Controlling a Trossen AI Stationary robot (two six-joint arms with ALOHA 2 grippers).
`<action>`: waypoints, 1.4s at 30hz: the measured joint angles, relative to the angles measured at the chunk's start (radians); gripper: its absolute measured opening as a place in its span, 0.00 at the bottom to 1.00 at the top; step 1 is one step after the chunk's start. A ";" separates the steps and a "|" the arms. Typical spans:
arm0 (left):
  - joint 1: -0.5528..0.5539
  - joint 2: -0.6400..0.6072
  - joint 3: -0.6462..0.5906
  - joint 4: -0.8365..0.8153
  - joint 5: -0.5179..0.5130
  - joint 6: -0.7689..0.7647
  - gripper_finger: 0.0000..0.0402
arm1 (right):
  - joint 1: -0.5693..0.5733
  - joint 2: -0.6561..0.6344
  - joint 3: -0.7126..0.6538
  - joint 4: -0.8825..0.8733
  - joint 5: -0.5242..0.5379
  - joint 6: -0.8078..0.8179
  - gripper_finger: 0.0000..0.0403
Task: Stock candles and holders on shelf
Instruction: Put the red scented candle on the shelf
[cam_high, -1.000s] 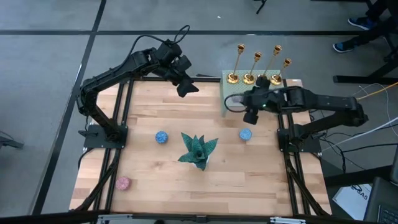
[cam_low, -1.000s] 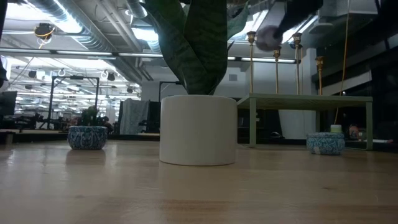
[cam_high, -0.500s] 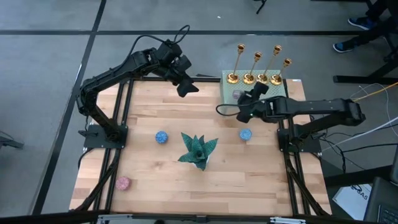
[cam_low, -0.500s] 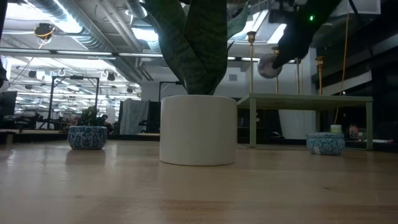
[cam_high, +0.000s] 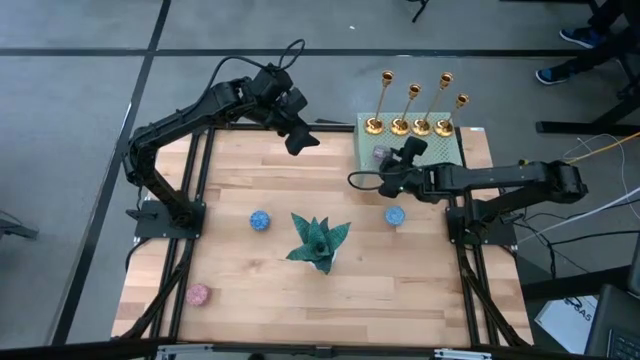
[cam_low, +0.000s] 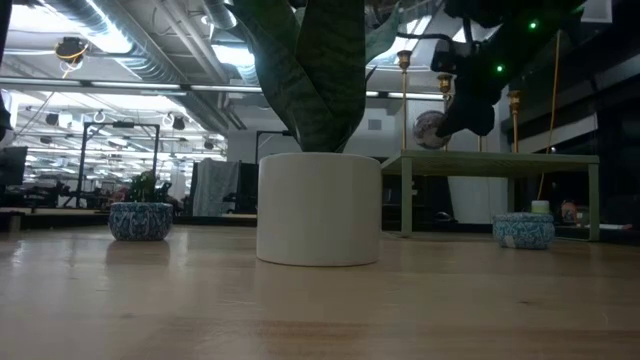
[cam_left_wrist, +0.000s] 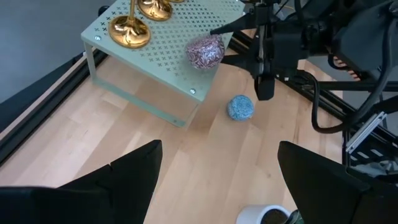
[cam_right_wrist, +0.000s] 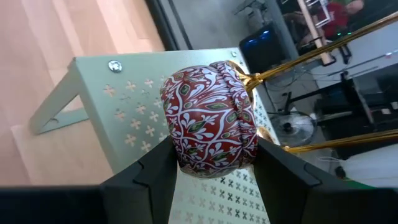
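My right gripper (cam_high: 384, 159) is shut on the mauve-grey patterned candle (cam_right_wrist: 208, 118), just above the near-left part of the pale green shelf (cam_high: 442, 148). The candle also shows in the low view (cam_low: 430, 128) and the left wrist view (cam_left_wrist: 206, 51). Four gold holders (cam_high: 410, 125) stand on their bases along the shelf's far edge. Two blue candles (cam_high: 260, 220) (cam_high: 395, 215) and a pink candle (cam_high: 198, 294) lie on the table. My left gripper (cam_high: 300, 140) is open and empty above the table's far edge. My right gripper pinches the candle's round side wall (cam_right_wrist: 179, 155) between its two fingers (cam_right_wrist: 155, 177). The fingers slant down from the table's right side. The candle sits close over the shelf's top (cam_low: 500, 157); whether it touches the top, I cannot tell.
A teal spiky plant ornament (cam_high: 318, 242) in a white pot (cam_low: 318, 208) stands mid-table, between the blue candles. The shelf's near half (cam_left_wrist: 155, 50) is bare beside the held candle. Bare wood lies at the table's far left and near right.
My right gripper has come down with the candle from well above the shelf to just over its top, staying shut on it. The candle has stayed over the shelf's near-left part.
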 joint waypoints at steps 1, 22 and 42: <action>0.000 0.000 0.000 0.000 0.000 0.000 0.79 | -0.006 0.000 0.000 0.001 -0.012 0.001 0.46; 0.000 0.000 0.000 0.000 0.000 0.000 0.79 | -0.064 0.000 0.003 0.022 -0.168 0.166 0.82; 0.000 0.000 0.000 -0.001 0.000 0.000 0.79 | -0.064 -0.143 0.005 0.127 -0.309 0.312 0.63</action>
